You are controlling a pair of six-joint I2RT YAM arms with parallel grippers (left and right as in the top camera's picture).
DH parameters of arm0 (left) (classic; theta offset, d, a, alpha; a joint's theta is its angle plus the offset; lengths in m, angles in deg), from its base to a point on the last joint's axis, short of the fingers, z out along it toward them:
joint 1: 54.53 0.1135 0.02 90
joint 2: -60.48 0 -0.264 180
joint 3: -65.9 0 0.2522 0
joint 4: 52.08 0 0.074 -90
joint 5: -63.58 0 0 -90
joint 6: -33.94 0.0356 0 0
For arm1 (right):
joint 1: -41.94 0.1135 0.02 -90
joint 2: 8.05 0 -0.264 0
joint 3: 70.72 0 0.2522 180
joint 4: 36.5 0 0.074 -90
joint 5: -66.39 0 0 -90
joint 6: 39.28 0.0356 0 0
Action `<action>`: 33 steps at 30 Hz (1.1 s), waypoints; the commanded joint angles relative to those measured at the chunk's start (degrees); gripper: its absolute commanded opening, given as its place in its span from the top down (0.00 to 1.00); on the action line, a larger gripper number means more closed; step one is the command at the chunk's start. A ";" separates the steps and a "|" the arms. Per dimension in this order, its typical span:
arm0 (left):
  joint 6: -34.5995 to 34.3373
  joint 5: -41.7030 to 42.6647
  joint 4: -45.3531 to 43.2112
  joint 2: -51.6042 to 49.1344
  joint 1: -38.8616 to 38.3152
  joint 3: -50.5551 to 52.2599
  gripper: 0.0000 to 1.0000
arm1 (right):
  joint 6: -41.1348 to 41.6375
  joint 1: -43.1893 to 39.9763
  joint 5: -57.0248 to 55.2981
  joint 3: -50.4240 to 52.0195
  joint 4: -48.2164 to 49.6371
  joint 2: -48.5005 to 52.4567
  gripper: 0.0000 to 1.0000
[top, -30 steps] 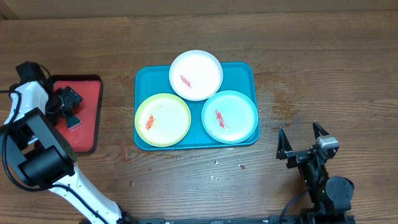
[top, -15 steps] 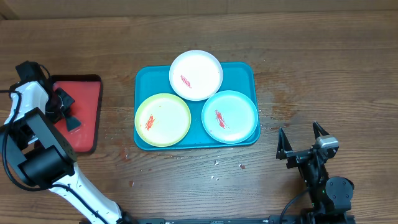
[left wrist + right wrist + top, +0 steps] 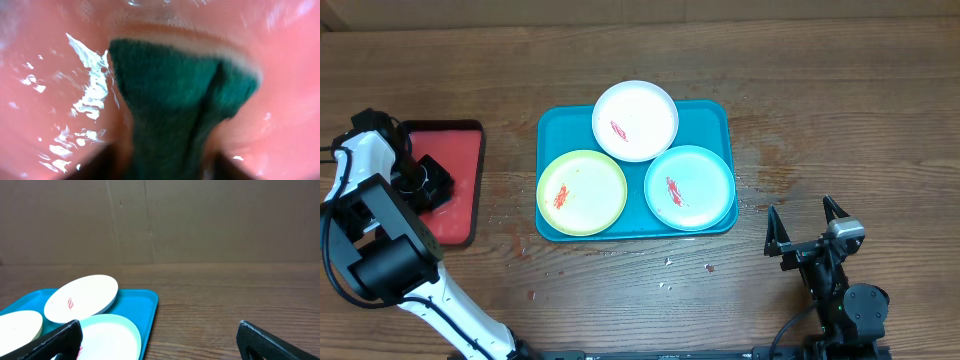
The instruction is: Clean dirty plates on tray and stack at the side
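Observation:
Three plates lie on the teal tray, each with a red smear: a white plate at the back, a yellow-green plate front left, a pale aqua plate front right. My left gripper is down over the red tray at the far left. In the left wrist view it is half open and still closing on a dark green sponge between the jaws. My right gripper stands open above the table right of the teal tray, holding nothing. Its wrist view shows the white plate and aqua plate.
The red tray's wet, glossy floor fills the left wrist view. Small crumbs and specks lie on the wood in front of the teal tray. A plain brown wall closes the far side in the right wrist view.
My left gripper has begun closing on the green sponge on the red tray and shifted slightly toward the front. The right arm and the plates have not moved.

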 commanded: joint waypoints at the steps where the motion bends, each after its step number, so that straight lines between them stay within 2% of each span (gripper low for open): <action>1: 0.37 1.22 0.00 -1.27 -0.11 0.98 0.89 | -0.02 -0.17 -0.70 0.59 0.31 -0.63 0.00; 2: 0.37 1.22 0.02 -1.27 -0.11 0.98 0.96 | -0.02 -0.17 -0.70 0.59 0.31 -0.63 0.00; 7: 0.39 1.20 -0.04 -1.27 -0.11 0.98 0.96 | -0.02 -0.17 -0.70 0.59 0.31 -0.63 0.00; 8: 0.39 1.20 -0.02 -1.27 -0.11 0.98 0.82 | -0.02 -0.17 -0.70 0.59 0.31 -0.63 0.00; 9: 0.42 1.22 0.11 -1.27 -0.11 0.98 0.38 | -0.02 -0.17 -0.70 0.59 0.31 -0.63 0.00; 10: 0.39 1.25 0.52 -1.27 -0.11 0.98 0.00 | -0.02 -0.17 -0.68 0.59 0.31 -0.63 0.00; 14: 0.44 1.25 2.40 -1.27 -0.13 0.98 0.00 | -0.02 -0.17 -0.70 0.59 0.31 -0.63 0.00; 15: 0.44 1.25 2.67 -1.27 -0.13 0.98 0.02 | -0.02 -0.17 -0.68 0.59 0.31 -0.63 0.00; 17: 0.46 1.22 2.75 -1.27 -0.13 0.98 0.29 | -0.02 -0.17 -0.70 0.59 0.31 -0.63 0.00; 18: 0.44 1.20 2.67 -1.27 -0.11 0.98 0.50 | -0.02 -0.17 -0.70 0.59 0.31 -0.63 0.00; 19: 0.44 1.18 2.49 -1.27 -0.11 0.98 0.75 | -0.02 -0.17 -0.68 0.59 0.31 -0.63 0.00; 20: 0.42 1.18 2.03 -1.27 -0.11 0.98 0.96 | -0.02 -0.17 -0.70 0.59 0.31 -0.63 0.00; 22: 0.42 1.14 0.87 -1.27 -0.11 0.98 0.96 | -0.02 -0.17 -0.70 0.59 0.31 -0.63 0.00; 23: 0.44 0.92 0.02 -1.27 -0.11 0.98 0.91 | -0.02 -0.17 -0.68 0.59 0.31 -0.63 0.00; 24: 0.44 0.66 -0.68 -1.27 -0.11 0.98 0.60 | -0.02 -0.17 -0.70 0.59 0.31 -0.63 0.00; 25: 0.44 0.57 -1.44 -1.27 -0.11 0.98 0.22 | -0.02 -0.17 -0.70 0.59 0.31 -0.63 0.00; 26: 0.44 0.55 -2.21 -1.27 -0.11 0.98 0.03 | -0.02 -0.17 -0.70 0.59 0.31 -0.63 0.00; 27: 0.46 0.48 -2.86 -1.27 -0.11 0.98 0.00 | -0.02 -0.17 -0.70 0.57 0.31 -0.63 0.00; 33: 0.46 -0.94 -7.26 -1.27 -0.11 0.98 0.00 | -0.02 -0.17 -0.70 0.59 0.31 -0.63 0.00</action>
